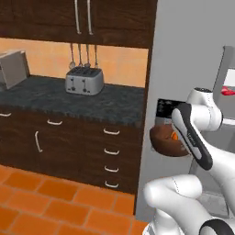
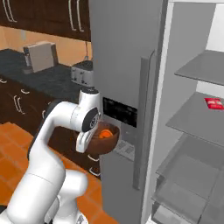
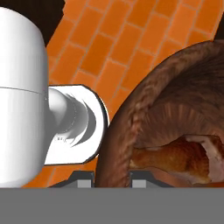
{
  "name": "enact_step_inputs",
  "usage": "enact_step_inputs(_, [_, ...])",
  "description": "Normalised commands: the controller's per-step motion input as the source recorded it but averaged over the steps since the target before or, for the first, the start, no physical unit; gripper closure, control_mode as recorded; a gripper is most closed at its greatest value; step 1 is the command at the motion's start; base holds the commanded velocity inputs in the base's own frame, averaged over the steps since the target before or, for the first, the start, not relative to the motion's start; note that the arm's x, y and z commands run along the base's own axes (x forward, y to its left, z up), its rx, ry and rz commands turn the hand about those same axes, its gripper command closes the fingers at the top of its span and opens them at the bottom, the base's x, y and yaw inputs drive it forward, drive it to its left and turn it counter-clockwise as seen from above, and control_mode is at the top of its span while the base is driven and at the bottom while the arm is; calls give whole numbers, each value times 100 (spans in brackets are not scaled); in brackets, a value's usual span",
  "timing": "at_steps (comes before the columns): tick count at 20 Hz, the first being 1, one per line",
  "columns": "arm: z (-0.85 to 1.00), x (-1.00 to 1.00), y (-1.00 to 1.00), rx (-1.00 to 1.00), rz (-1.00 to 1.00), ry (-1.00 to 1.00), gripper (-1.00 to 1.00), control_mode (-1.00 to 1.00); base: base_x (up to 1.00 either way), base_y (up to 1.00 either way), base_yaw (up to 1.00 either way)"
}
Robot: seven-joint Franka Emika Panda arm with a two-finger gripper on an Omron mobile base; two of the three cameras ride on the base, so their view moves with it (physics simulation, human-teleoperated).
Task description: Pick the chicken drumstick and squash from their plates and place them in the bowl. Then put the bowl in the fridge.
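Observation:
My gripper point(image 3: 111, 177) is shut on the near rim of the dark-brown bowl point(image 3: 175, 100) and holds it in the air. The chicken drumstick point(image 3: 175, 157) lies inside the bowl. The orange squash point(image 2: 104, 134) also sits in the bowl point(image 2: 105, 140), and a sliver of the squash point(image 1: 174, 136) shows past my forearm. The bowl point(image 1: 165, 140) hangs in front of the grey fridge point(image 2: 124, 52), just below its dispenser panel point(image 2: 120, 111). The fridge's right side stands open, showing grey shelves point(image 2: 197, 116). The plates are out of view.
A red packet point(image 2: 214, 103) lies on a middle fridge shelf. To the left runs a dark counter point(image 1: 69, 98) with a toaster point(image 1: 84, 81) and drawers below. Orange floor tiles point(image 1: 55, 197) lie underneath. The fridge's long vertical handle point(image 2: 142, 122) is close to the bowl.

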Motion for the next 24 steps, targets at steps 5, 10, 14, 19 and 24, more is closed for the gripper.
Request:
enact_step_inputs(5, [0, 0, 0, 0, 0, 0, 100, 100, 0, 35, -86])
enact_step_inputs(10, [0, 0, 0, 0, 0, 0, 100, 100, 0, -3, -75])
enact_step_inputs(14, [0, 0, 0, 0, 0, 0, 100, 100, 19, -20, -38])
enact_step_inputs(19, [0, 0, 0, 0, 0, 0, 100, 100, 50, -43, -5])
enact_step_inputs(24, [-2, 2, 1, -1, 0, -1, 100, -100, 16, -11, -3])
